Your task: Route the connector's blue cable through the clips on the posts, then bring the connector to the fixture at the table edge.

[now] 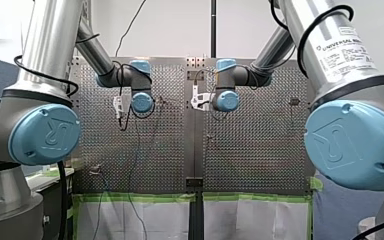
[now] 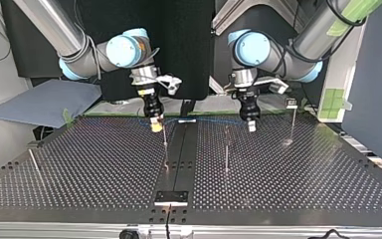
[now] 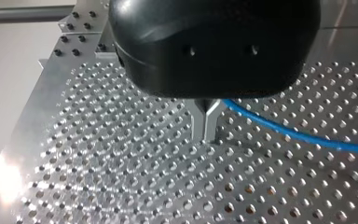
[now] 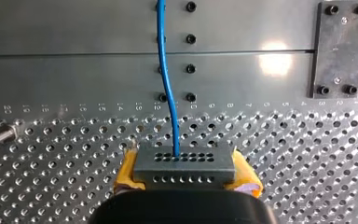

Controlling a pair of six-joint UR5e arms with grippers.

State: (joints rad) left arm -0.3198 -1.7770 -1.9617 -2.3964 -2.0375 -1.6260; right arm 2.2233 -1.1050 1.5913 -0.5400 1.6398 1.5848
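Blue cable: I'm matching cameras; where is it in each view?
Front: too thin to tell.
Top: thin blue cable between my right hand and my left hand.
Left wrist: leads off from my left hand.
Right wrist: leaves the grey perforated connector.
Shared landmark: perforated metal table.

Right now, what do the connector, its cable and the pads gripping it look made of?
Connector: grey, matte, plastic or metal; the dull face with rows of small holes leaves it open.
Cable: blue, smooth plastic-like jacket; it curves softly.
Pads: yellow, probably rubber or foam; their edges look squashed beside the connector.
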